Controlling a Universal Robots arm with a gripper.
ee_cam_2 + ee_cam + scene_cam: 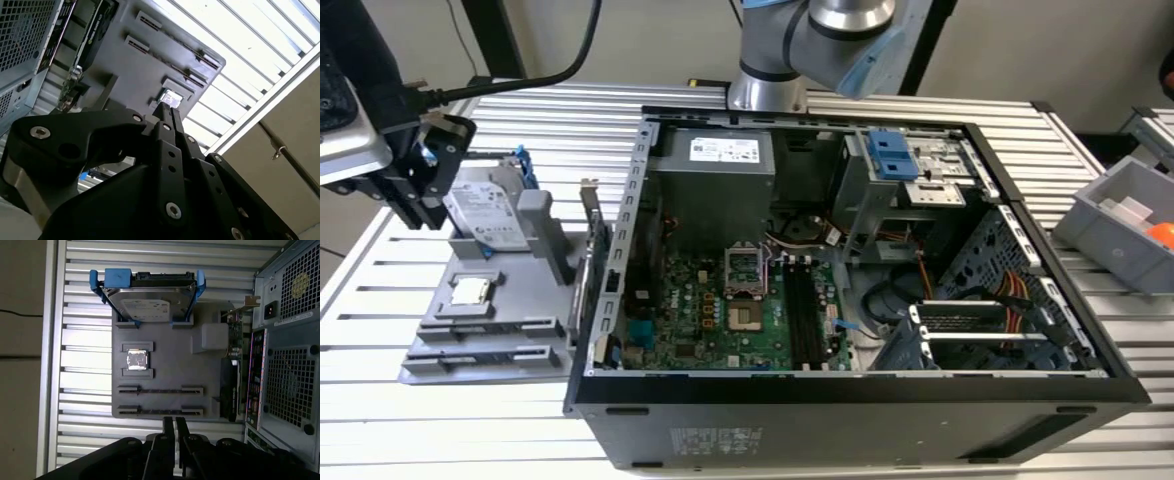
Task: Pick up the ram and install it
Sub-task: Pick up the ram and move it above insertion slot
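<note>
Tool [175,422] closed near gray tray [170,355]

No print can be read. A white label [724,150] sits on the power supply [707,195] inside the computer case [854,395], and a pale sticker [720,441] is on the case's outer wall. Another label [491,220] covers the hard drive [470,192] near the counter [454,420] edge at the exterior view's left. All are too small to make out.
</note>
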